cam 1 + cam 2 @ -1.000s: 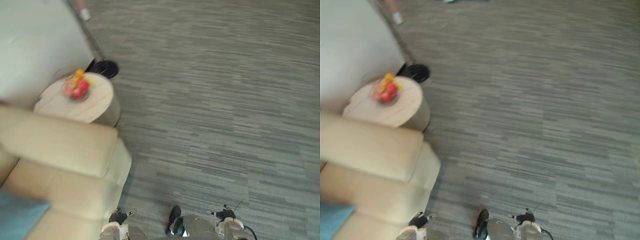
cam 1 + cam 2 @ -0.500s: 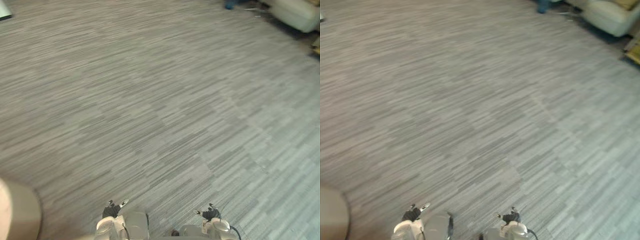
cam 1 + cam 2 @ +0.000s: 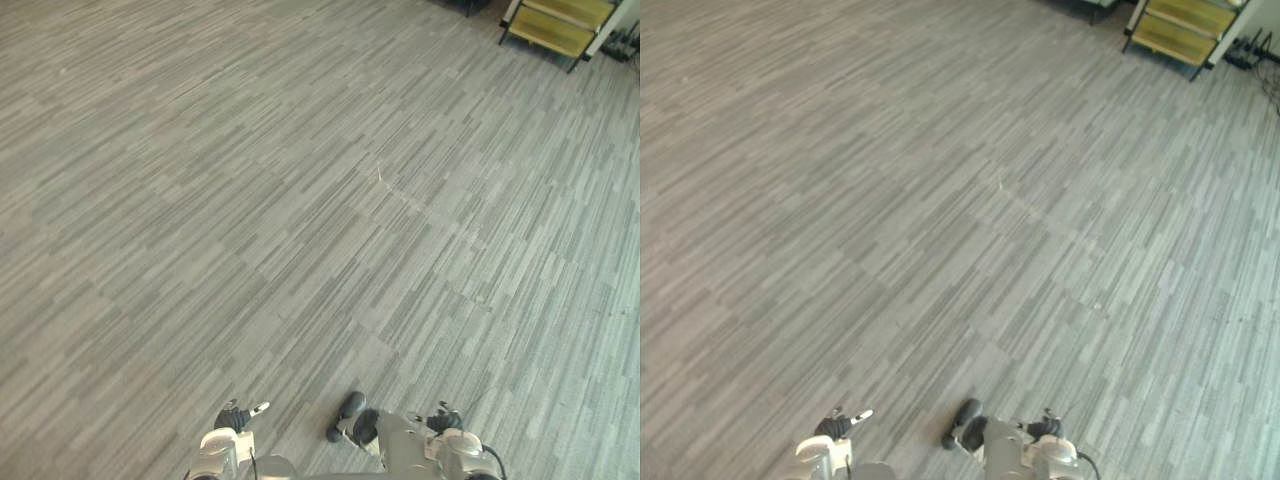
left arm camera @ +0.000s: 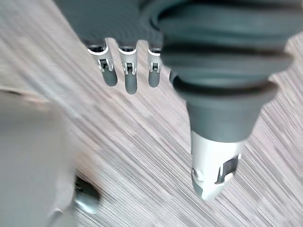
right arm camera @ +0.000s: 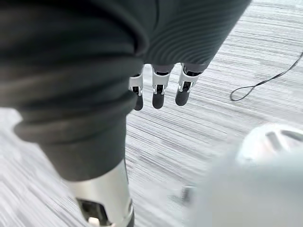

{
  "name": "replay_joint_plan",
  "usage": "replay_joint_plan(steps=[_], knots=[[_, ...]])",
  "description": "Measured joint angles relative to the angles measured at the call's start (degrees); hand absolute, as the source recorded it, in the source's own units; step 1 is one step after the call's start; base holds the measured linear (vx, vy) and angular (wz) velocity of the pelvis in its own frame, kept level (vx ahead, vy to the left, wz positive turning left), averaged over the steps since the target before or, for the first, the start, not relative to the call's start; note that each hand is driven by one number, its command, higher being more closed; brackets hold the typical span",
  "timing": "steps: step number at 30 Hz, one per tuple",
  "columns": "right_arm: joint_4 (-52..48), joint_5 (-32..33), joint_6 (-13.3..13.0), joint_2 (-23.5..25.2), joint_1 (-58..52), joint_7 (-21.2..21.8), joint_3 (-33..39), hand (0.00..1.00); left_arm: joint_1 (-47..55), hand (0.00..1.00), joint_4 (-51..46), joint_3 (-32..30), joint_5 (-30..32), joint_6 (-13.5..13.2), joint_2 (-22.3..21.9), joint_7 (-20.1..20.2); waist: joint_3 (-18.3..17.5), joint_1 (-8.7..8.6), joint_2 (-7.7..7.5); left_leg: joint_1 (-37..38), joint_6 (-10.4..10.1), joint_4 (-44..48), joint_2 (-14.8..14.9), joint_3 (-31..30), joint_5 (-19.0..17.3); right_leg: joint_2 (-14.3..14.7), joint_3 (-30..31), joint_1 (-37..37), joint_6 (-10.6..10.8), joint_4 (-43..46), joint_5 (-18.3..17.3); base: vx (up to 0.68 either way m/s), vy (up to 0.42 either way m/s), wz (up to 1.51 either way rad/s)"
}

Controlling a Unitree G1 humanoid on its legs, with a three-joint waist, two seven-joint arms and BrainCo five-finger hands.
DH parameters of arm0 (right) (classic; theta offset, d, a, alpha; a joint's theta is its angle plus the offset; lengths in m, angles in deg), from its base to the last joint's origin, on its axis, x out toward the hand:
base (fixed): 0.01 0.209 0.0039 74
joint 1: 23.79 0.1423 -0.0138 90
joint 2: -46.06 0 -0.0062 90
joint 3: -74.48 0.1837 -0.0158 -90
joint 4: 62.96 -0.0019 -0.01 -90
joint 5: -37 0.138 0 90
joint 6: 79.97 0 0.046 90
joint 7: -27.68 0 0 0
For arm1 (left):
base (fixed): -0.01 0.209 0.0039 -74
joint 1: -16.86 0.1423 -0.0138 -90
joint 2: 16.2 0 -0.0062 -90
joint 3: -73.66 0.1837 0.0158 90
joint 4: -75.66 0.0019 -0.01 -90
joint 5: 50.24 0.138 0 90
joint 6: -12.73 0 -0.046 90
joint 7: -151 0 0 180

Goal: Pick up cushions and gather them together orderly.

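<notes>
The head camera has swung away from the beige sofa, where the blue cushion lay a second ago, and from the round side table. It now looks down on grey striped carpet (image 3: pixel 300 200), with a yellow stepped stand (image 3: pixel 560 25) in the far right corner. The left hand (image 4: pixel 125 75) and the right hand (image 5: pixel 158 90) hang over the carpet, fingers straight and relaxed, holding nothing.

— What's underfoot?
— A grey carpet floor (image 3: pixel 300 200), laid in narrow streaked strips running diagonally. It looks paler toward the right.
— Any furniture?
— At the far right corner stands a low stand (image 3: pixel 560 25) with yellowish tiers in a dark frame. Dark cords (image 3: pixel 1248 50) lie on the floor just beside it.
</notes>
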Motion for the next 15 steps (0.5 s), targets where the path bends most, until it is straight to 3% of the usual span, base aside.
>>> replay_joint_plan(steps=[2, 4, 5, 6, 7, 8, 9, 11, 13, 14, 15], knots=[[0.1, 1.2, 0.0, 0.9, 0.5, 0.0, 0.4, 0.0, 0.0, 0.0, -2.0, 0.2, 0.1, -0.3, 0.3, 0.4, -0.1, 0.71, -0.8, -6.2, 0.6, -3.1, -1.2, 0.2, -2.2, 0.1, 3.9, 3.7, 0.4, -2.7, 0.2, 0.53, -0.013, -1.01], [0.1, 1.5, 0.0, 1.2, 1.0, -0.1, 0.9, 0.0, -0.2, 0.0, -3.3, 0.3, 0.0, -0.5, -0.1, 0.3, 0.1, 1.89, -0.48, -10.4, 1.2, -13.7, -2.8, -0.7, -3.8, -0.3, 7.9, 6.3, 0.5, -3.8, 0.3, 0.48, 0.123, -1.23], [0.1, 1.8, -0.1, 1.4, 1.1, -0.2, 2.0, 0.0, -0.4, 0.0, -3.7, 0.4, 0.1, -0.6, -0.1, 0.3, 0.3, 2.11, -0.86, -11.7, 0.7, -24.4, -5.6, -3.3, -2.8, -1.8, 10.1, 8.0, 3.7, -4.0, -0.7, 0.39, 0.179, -0.92], [0.0, 1.8, -0.1, 1.3, 1.0, -0.3, 2.3, 0.0, -0.4, 0.0, -3.7, 0.5, 0.1, -0.7, -0.3, 0.3, 0.2, 2.29, -0.51, -11.7, 0.5, -31.3, -7.0, -5.1, -0.1, -2.2, 11.4, 8.9, 5.5, -4.0, -1.8, 0.47, 0.247, -1.12], [-0.2, 1.8, -0.1, 0.8, 0.4, -0.7, 2.5, 0.0, -0.2, 0.0, -3.4, 0.3, -0.2, -0.7, -1.1, 0.3, 0.1, 2.52, 0.4, -11.8, -1.3, -37.2, -8.4, -8.8, 9.6, -2.2, 14.1, 10.1, 8.8, -4.0, -4.0, 0.48, 0.253, -0.71], [-0.1, 1.8, 0.0, 1.5, 0.0, -0.9, 2.4, 0.0, -0.6, 0.0, -3.3, 0.7, 0.0, -0.8, -0.8, 0.2, -0.5, 1.92, -1.41, -10.5, -0.3, -37.8, -10.5, -7.9, 7.8, -4.7, 16.6, 10.7, 9.2, -4.5, -3.9, 0.47, 0.253, -0.42], [0.0, 1.8, 0.1, 1.5, -0.4, -1.1, 2.5, 0.0, -0.9, 0.0, -3.4, 1.3, 0.0, -0.9, -0.8, 0.2, -0.8, 1.79, -1.83, -10.5, 0.0, -37.7, -11.0, -7.4, 7.2, -5.5, 17.2, 10.5, 9.1, -4.4, -3.3, 0.5, 0.25, -0.08], [-0.2, 1.7, 0.5, 1.5, -1.5, -1.1, 3.5, 0.0, -1.0, 0.0, -3.6, 1.4, 0.0, -0.9, -1.0, 0.2, -0.7, 2.39, -1.82, -10.0, 1.3, -32.8, -10.8, -5.0, 2.3, -7.3, 20.1, 10.5, 10.3, -0.5, -3.3, 0.54, 0.26, -0.46], [-0.6, 1.1, 0.3, 1.9, -1.5, -0.8, 3.5, 0.0, 0.6, 0.0, -3.4, 1.5, -0.2, -0.6, -0.7, 0.0, -0.9, 2.88, -1.91, -5.0, 2.9, -31.5, -10.0, -1.0, -2.2, -9.6, 22.2, 6.2, 11.8, 14.1, -3.6, 0.47, 0.199, -0.96], [-0.8, 0.7, 0.2, 1.7, -1.5, -0.5, 2.6, 0.0, 0.9, 0.0, -2.9, 2.3, 0.0, -0.6, -0.4, 0.1, -0.9, 2.5, -1.74, -0.8, 3.5, -32.2, -10.1, 0.6, -5.1, -12.7, 22.7, 0.0, 14.5, 30.3, -1.4, 0.38, 0.138, -0.67], [-0.7, 0.8, 0.2, 1.8, -1.6, -0.2, 2.6, 0.0, 0.9, 0.0, -2.4, 2.9, 0.0, -0.5, -0.1, 0.2, -0.9, 2.2, -1.72, 0.4, 3.9, -32.2, -10.1, 1.0, -5.7, -13.7, 22.6, -2.2, 14.9, 34.9, -1.4, 0.46, 0.117, -0.51]])
